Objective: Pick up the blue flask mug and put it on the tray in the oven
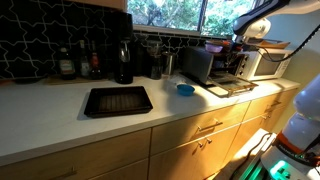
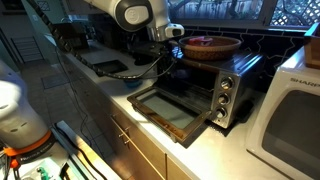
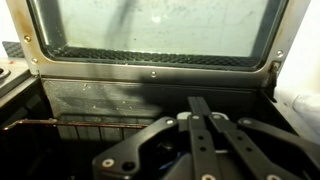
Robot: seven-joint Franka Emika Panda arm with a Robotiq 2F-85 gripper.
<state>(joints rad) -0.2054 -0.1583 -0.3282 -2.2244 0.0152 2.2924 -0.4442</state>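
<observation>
None of the task looks done: the small blue flask mug (image 1: 185, 89) is seen near the front edge of the table (image 1: 60, 125), well apart from the open silver-and-black toaster oven (image 2: 200, 85). The hand (image 3: 200, 108) is closed.

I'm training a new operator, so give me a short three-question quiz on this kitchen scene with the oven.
1. True or false: the oven has its door shut.
2. What sits on top of the oven? A) a kettle B) a bowl C) a plate
3. What colour is the microwave beside the oven?
Key: 1 false, the door is folded down open; 2 B; 3 white.
</observation>
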